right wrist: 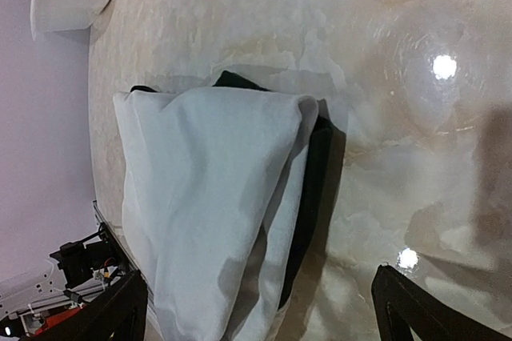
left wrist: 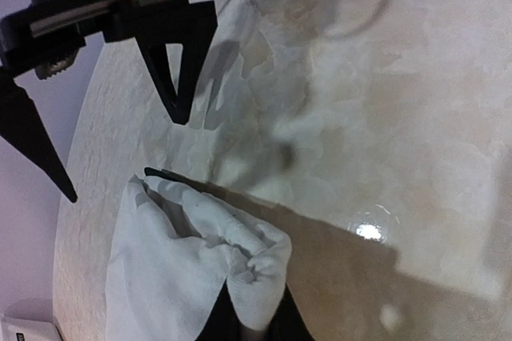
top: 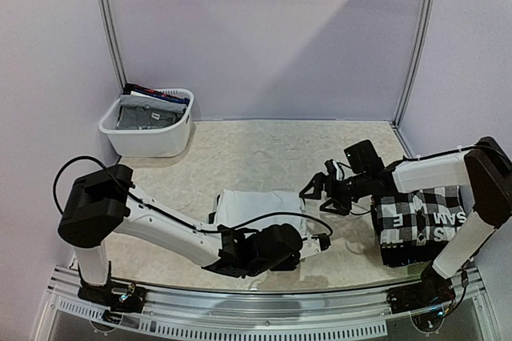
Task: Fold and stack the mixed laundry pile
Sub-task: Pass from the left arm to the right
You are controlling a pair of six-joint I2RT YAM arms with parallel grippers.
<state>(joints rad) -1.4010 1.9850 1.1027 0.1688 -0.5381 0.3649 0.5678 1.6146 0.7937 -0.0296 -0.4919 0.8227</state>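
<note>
A folded white cloth (top: 258, 206) with a dark part (right wrist: 310, 189) along one edge lies on the table in front of the arms. My left gripper (top: 318, 242) is low at the cloth's near right corner, shut on a bunched fold of the white cloth (left wrist: 240, 265). My right gripper (top: 317, 194) hovers open just right of the cloth, its fingers (right wrist: 404, 307) spread wide over the cloth (right wrist: 204, 197) and touching nothing. A folded black-and-white checkered shirt (top: 418, 211) with white letters on a black band sits stacked at the right, beside the right arm.
A white plastic basket (top: 122, 134) holding grey and blue garments (top: 146, 113) stands at the back left. The right gripper's black fingers (left wrist: 174, 61) show in the left wrist view above the cloth. Purple walls enclose the beige table (top: 264, 153).
</note>
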